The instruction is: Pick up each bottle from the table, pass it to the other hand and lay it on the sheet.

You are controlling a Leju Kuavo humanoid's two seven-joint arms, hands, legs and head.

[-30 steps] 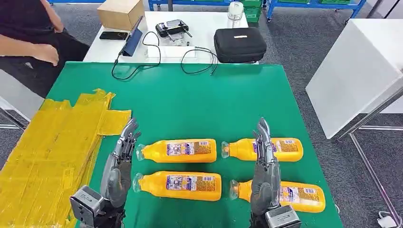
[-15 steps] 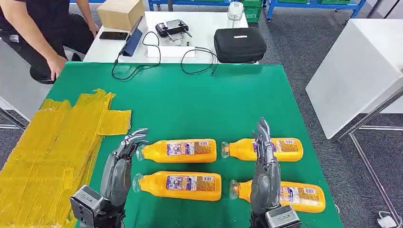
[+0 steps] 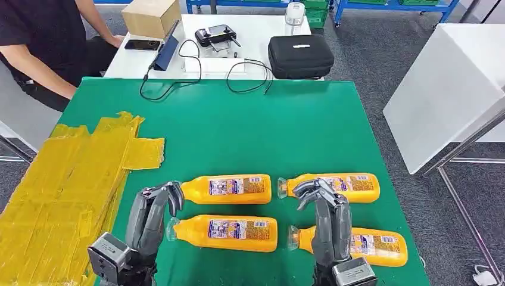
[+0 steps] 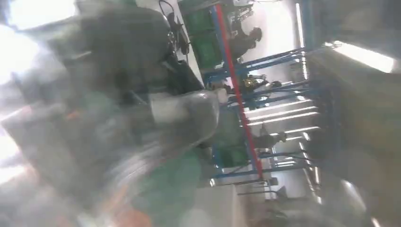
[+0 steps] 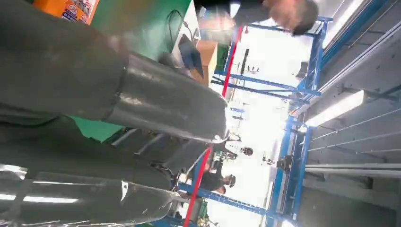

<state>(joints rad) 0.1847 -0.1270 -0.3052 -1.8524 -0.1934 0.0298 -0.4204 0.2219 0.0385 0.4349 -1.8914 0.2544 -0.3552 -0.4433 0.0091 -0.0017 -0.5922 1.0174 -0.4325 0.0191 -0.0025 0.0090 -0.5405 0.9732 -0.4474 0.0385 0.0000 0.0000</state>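
Yellow sheet: taped yellow film covering the left side of the green table, crumpled along its far edge.
Person: in a dark top at the table's far-left corner, one arm reaching toward the white table behind.
Left hand: raised over the green surface just left of the bottles, fingers curled inward over the cap end of the far-left bottle; whether they actually touch the cap cannot be told, and nothing is lifted. The left wrist view is too blurred to add anything.
Far-left bottle: orange, lying on its side, cap pointing left, under the curled fingertips.
Near-left bottle: orange, on its side just in front of the far-left one, cap to the left, beside the left forearm.
Right hand: between the two right bottles, fingers bent inward and half closed on nothing, above the neck of the far-right bottle.
Far-right bottle: on its side, cap to the left, partly hidden by the right hand.
Near-right bottle: on its side near the table's front edge, crossed by the right forearm.
White table items: cardboard box, phone, black zip case, looping cable.
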